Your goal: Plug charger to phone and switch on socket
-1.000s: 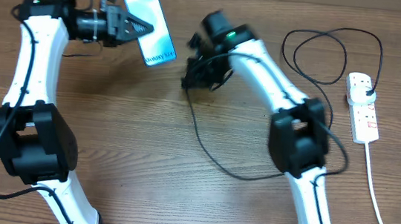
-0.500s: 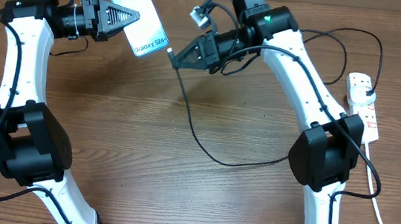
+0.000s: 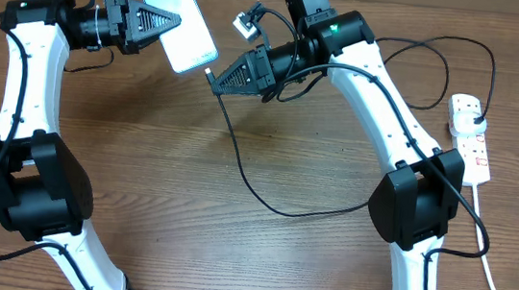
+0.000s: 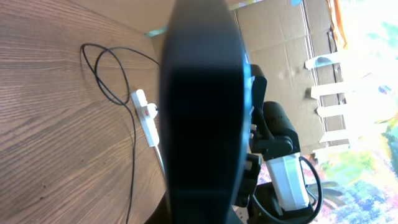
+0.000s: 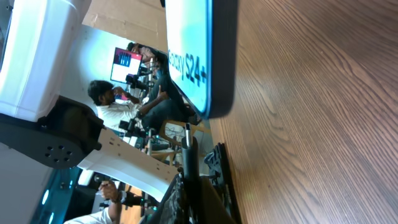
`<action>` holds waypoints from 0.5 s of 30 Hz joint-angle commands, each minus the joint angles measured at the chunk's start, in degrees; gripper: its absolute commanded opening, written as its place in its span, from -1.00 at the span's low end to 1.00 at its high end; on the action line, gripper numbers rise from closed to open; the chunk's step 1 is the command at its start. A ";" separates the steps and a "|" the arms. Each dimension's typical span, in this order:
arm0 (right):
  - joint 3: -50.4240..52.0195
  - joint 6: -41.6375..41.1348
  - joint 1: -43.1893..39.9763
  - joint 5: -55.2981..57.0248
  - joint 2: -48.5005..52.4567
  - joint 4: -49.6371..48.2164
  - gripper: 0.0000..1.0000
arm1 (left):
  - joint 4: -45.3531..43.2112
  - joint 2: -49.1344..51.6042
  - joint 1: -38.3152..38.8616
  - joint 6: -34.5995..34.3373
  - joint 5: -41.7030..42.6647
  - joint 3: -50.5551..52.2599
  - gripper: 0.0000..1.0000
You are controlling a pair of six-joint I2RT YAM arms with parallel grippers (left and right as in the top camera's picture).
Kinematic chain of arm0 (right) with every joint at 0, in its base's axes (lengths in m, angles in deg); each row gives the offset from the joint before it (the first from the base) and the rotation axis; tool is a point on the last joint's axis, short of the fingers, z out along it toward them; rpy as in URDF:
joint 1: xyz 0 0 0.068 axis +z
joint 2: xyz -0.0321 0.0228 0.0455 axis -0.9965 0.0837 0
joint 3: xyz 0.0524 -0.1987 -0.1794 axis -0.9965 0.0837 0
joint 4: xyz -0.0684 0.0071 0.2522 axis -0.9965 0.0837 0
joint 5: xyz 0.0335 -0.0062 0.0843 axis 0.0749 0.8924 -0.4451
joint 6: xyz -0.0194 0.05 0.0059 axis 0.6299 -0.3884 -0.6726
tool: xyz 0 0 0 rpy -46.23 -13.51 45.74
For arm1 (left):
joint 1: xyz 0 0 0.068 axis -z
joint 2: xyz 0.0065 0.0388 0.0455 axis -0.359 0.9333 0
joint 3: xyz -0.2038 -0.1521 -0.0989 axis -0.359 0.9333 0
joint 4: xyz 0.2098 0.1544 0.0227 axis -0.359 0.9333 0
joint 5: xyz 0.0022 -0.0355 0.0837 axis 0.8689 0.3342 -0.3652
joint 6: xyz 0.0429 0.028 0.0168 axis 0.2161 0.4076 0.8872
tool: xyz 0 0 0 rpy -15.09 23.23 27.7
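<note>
In the overhead view my left gripper (image 3: 172, 20) is shut on the phone (image 3: 193, 43) and holds it tilted above the table's back left, lit screen up. My right gripper (image 3: 218, 77) is shut on the connector end of the charger (image 3: 239, 157), with the tip just off the phone's bottom edge; I cannot tell if they touch. In the right wrist view the connector (image 5: 189, 152) points at the phone's bottom edge (image 5: 205, 68). The phone's dark back (image 4: 199, 112) fills the middle of the left wrist view. The white plug (image 3: 475, 114) sits in the socket (image 3: 472, 153) at the right.
The black cable sags to the table mid-way and loops at the back right (image 3: 422, 70). The strip's thick white cord (image 3: 489, 261) runs toward the front right edge. The strip also shows in the left wrist view (image 4: 147, 118).
My right gripper has swung up and left with the connector, closing on the phone's bottom edge. My left gripper raised the phone a second ago and has held still since.
</note>
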 commanded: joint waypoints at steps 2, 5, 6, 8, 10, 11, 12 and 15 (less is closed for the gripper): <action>-0.44 -2.84 1.29 -0.24 -0.20 -2.95 -0.92 | -0.24 -0.35 0.70 -1.64 3.58 -0.79 -0.91; -0.44 -6.45 1.33 -0.24 -0.20 -5.86 -0.92 | -0.31 -0.35 1.31 -1.55 3.61 -0.79 -0.91; -0.44 -6.45 1.33 -0.26 -0.20 -5.86 -0.92 | -0.31 -0.35 1.42 -1.16 3.61 -0.79 -0.92; -0.44 -6.45 1.38 -0.26 -0.20 -5.75 -0.92 | -0.44 -0.35 1.51 -1.18 3.61 -0.79 -0.91; -0.44 -6.43 1.38 -0.24 -0.20 -5.73 -0.92 | -0.48 -0.37 1.51 -1.18 3.61 -0.79 -0.92; -0.44 -6.45 1.38 -0.22 -0.20 -5.73 -0.92 | -0.48 -0.35 1.51 -1.18 3.61 -0.79 -0.91; -0.44 -6.43 1.38 -0.22 -0.20 -5.66 -0.92 | -0.46 -0.35 1.53 -1.20 3.61 -0.79 -0.92; -0.44 -6.45 1.38 -0.22 -0.20 -5.49 -0.92 | -0.46 -0.35 1.53 -1.22 3.61 -0.79 -0.91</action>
